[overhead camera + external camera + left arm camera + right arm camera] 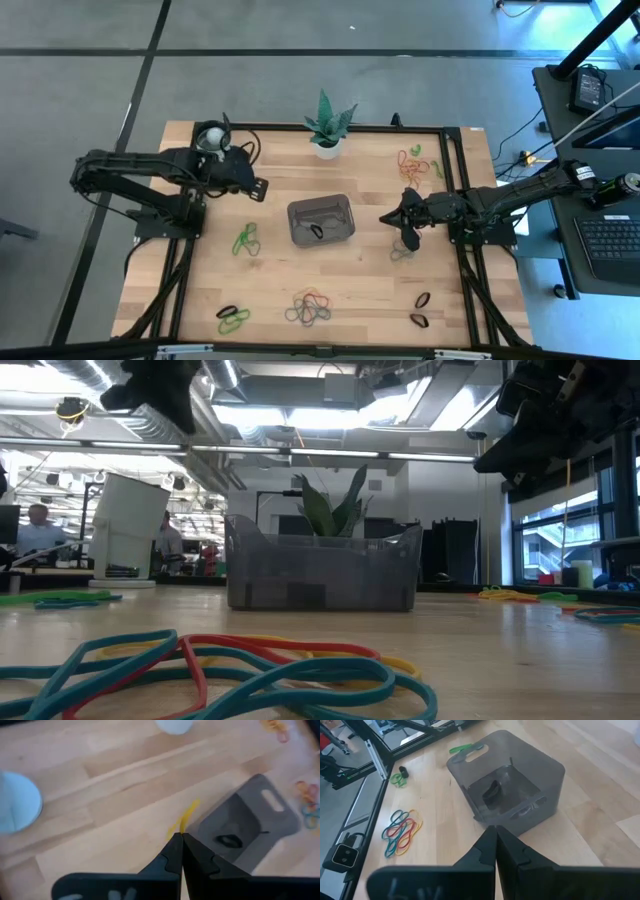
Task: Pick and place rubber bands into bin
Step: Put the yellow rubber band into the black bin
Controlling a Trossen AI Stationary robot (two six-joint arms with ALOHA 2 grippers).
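The dark grey bin [320,220] stands mid-table with a black rubber band [491,791] inside it. My left gripper [258,188] hovers above the table to the bin's left, shut on a yellow rubber band [184,817]. My right gripper [390,218] hangs just right of the bin, shut and holding nothing. Loose rubber bands lie flat on the wood: a green cluster [245,240], a mixed pile [310,308] near the front edge, and orange and red ones [410,160] at the far right. My left gripper pinches the yellow rubber band's near end [176,831] between its two fingertips [174,845]. The fingers slant downward toward the bin. The band sticks out past the tips as a thin strip, lifted clear of the table.
A white cup [212,138] and a potted plant [325,130] stand along the far edge. Green and black bands [232,318] lie at the front left, black ones [420,310] at the front right, and teal and red ones below my right gripper.
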